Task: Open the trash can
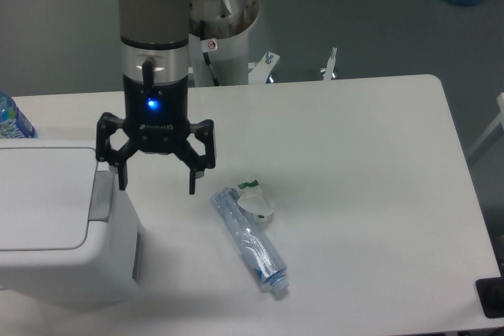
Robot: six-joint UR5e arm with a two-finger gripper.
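Crushed clear bottle (pixel 250 239) beside trash can (pixel 55 222)

Even, diffuse overhead light; the white desk (pixel 370 194) reads bright without glare. Soft, faint shadows lie beneath the bin (pixel 55 226) and bottle (pixel 250 243). Focus is slightly soft throughout; a blue lamp glows on the tool (pixel 155 181).

Trash can (pixel 55 226): one
Crushed clear bottle (pixel 250 239): one
Upright bottles, partly cut off (pixel 12 118): two
Gripper (pixel 156 181): one
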